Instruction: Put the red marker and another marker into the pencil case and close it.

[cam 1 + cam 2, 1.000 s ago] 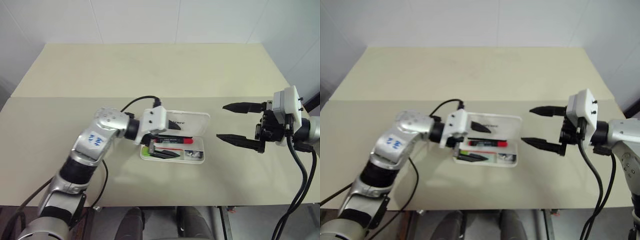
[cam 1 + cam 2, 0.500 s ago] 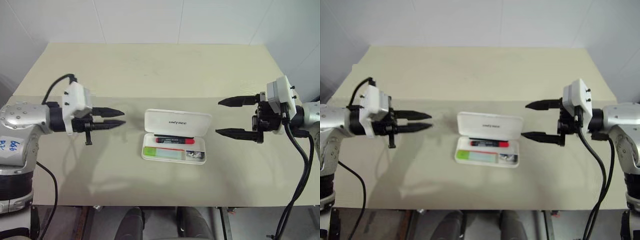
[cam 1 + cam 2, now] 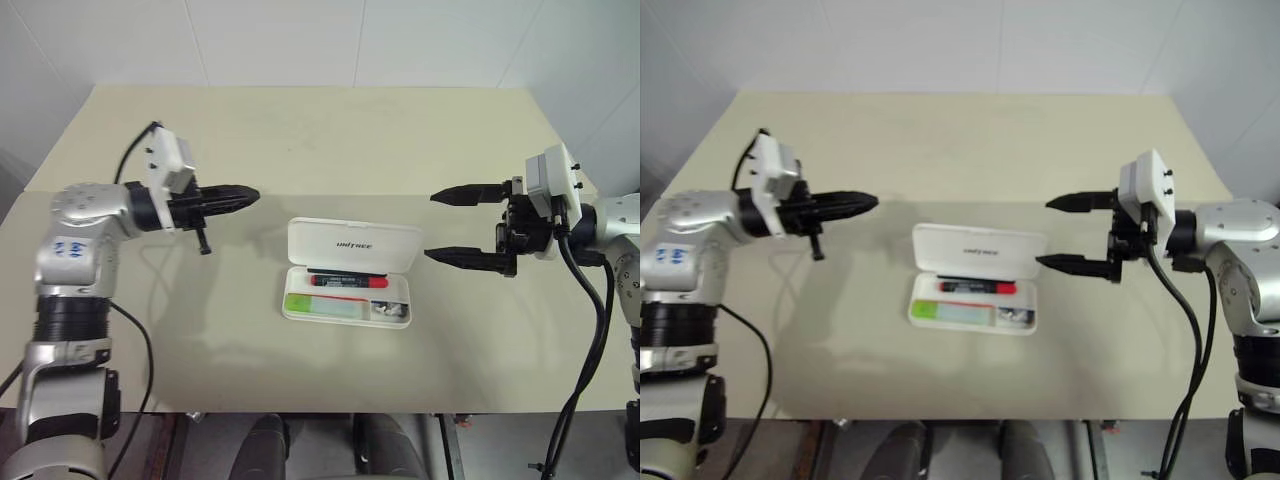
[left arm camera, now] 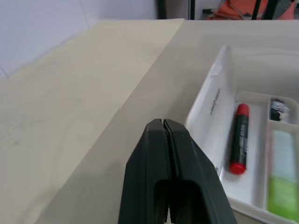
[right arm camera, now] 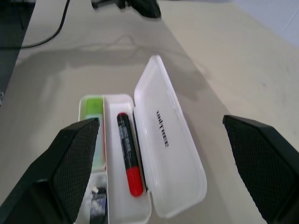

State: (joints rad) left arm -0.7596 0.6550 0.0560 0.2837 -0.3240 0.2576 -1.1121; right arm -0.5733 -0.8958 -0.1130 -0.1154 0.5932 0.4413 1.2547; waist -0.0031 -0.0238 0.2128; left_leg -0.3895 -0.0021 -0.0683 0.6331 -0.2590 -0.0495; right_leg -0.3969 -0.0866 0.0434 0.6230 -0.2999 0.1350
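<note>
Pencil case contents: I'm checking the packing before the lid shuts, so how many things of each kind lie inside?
Short red marker with a black barrel: 1
Chunky light-green highlighter: 1
Small dark item, too small to identify: 1
Thin dark stick along the hinge: 1
Total: at least 4

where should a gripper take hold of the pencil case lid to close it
Likely the lid's free long edge, the far one, opposite the hinge beside the red marker. The lid stands raised and leaning back behind the tray, so push that edge forward and down. The open right gripper hovers beside the case's right end but is worse placed than the shut left gripper.
</note>
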